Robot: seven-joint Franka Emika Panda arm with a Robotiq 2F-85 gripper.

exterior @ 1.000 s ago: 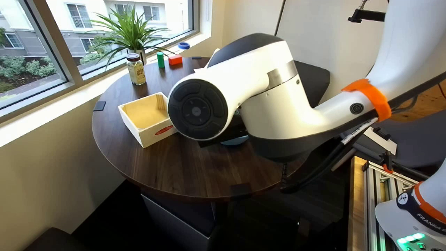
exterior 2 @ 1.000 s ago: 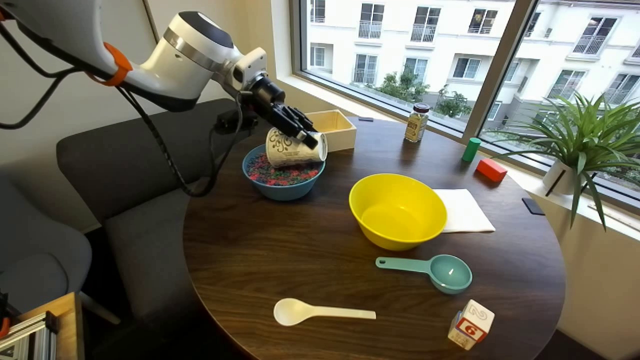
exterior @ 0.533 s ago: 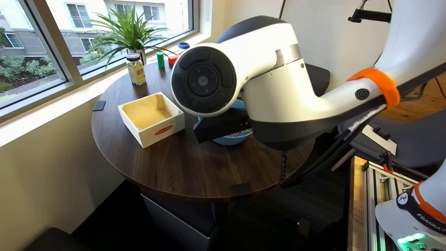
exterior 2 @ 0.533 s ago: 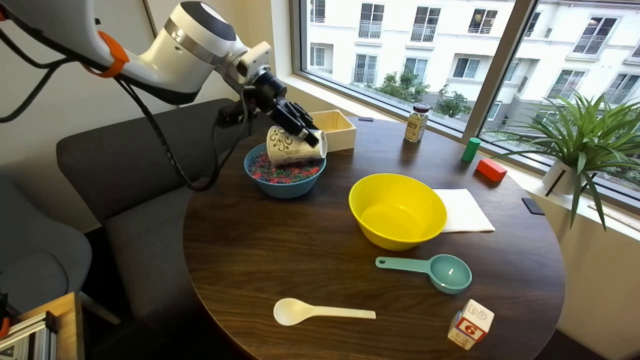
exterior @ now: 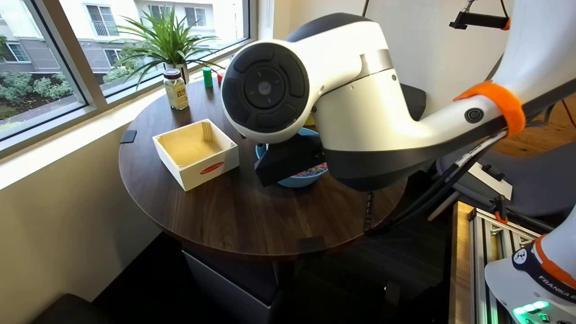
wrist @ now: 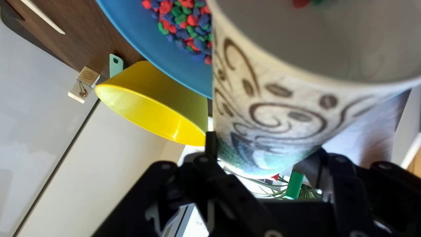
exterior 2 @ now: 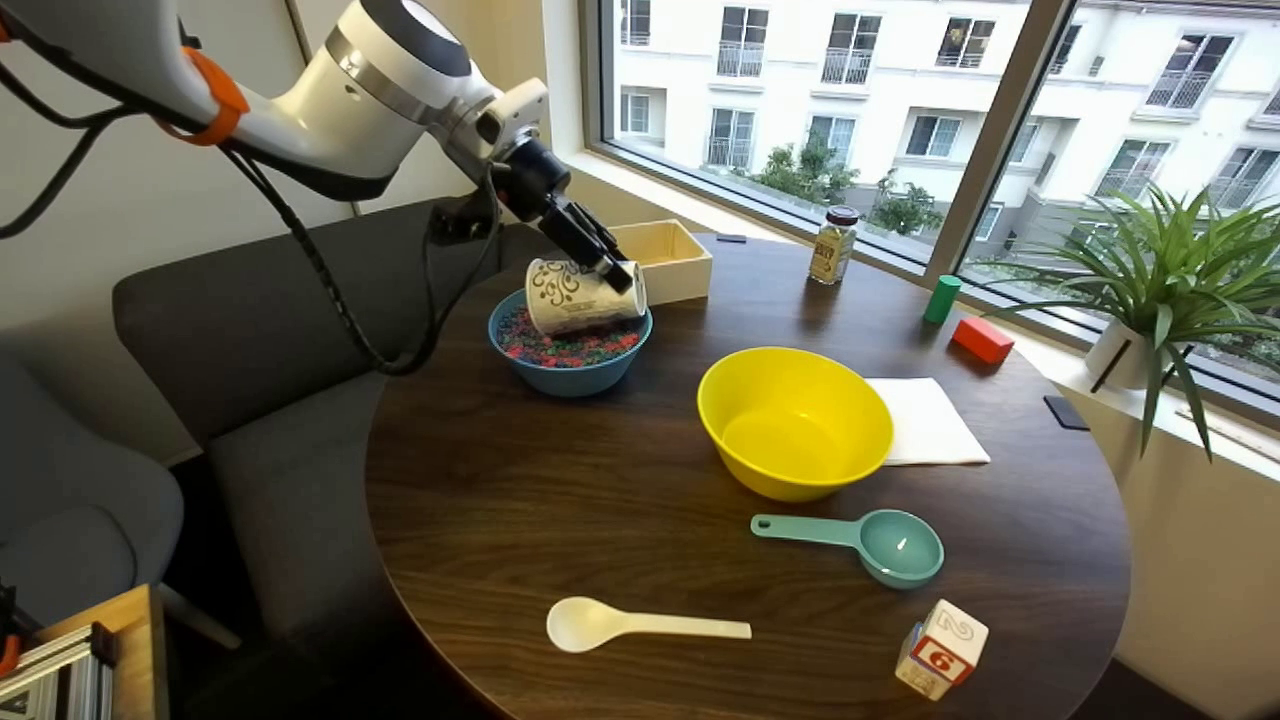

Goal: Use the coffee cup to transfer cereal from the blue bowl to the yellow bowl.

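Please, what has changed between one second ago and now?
The arm moved upward in both exterior views. The gripper still holds the coffee cup, tipped sideways over the blue bowl; nothing was let go. The yellow bowl and wooden box stayed in place.

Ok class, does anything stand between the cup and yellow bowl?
Only the rim of the blue bowl might: the cup, in the pincer, is tilted over that bowl. Beyond it, nothing visible stands before the yellow bowl.

Well apart from the fingers (exterior 2: pixel 590 245), the wooden block (exterior 2: pixel 942 652) shows 2 and 6, and the robot base (exterior: pixel 522 279) reads "FRANKA E", cut off. Nearer the fingers, print on the jar (exterior 2: pixel 833 245) and wooden box (exterior: pixel 198 174) seems too small to read.
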